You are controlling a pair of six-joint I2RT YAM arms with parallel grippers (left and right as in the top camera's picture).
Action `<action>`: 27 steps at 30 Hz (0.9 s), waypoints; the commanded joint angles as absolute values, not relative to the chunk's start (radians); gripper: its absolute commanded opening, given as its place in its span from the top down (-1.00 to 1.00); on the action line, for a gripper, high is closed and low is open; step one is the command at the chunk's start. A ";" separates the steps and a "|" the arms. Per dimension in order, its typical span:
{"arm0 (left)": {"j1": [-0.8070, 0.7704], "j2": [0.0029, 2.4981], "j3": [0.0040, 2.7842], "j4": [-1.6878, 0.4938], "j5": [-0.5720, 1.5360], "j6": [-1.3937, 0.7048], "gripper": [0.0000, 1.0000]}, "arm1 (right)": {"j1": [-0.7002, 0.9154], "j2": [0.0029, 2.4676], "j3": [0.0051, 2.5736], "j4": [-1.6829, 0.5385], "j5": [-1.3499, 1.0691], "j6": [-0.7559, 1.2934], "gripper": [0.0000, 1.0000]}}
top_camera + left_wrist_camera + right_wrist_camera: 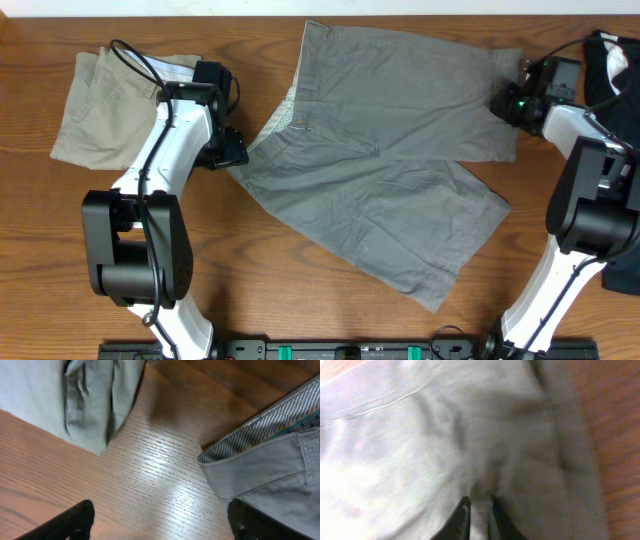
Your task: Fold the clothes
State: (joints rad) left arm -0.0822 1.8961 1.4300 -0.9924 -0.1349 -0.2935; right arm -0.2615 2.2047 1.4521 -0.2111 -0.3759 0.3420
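Note:
The mid-grey shorts (380,150) lie spread across the table's middle, waistband to the left, one leg toward the far right and one toward the front. My left gripper (228,150) is open at the waistband's left corner; in the left wrist view its fingers (160,522) straddle bare wood, with the speckled waistband lining (260,430) beside the right finger. My right gripper (503,103) is at the hem of the far leg. In the right wrist view its fingers (477,515) are shut on a pinch of the grey cloth (445,445).
Beige-khaki shorts (105,105) lie folded at the far left, also in the left wrist view (95,400). A black-and-white garment (615,60) lies at the far right edge. The wooden table (300,300) shows in front of the shorts.

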 commanded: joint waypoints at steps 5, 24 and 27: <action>-0.081 1.794 1.428 -1.029 -0.112 -0.256 0.12 | -0.343 1.937 1.486 -0.379 -0.652 0.236 0.43; -0.081 1.369 1.401 -1.113 -0.068 -0.256 -0.95 | -0.213 1.509 1.417 -1.231 -0.225 0.262 -0.03; -0.081 1.392 1.367 -1.108 -0.060 -0.257 -0.95 | -0.142 1.510 1.324 -1.219 -0.222 0.259 -0.08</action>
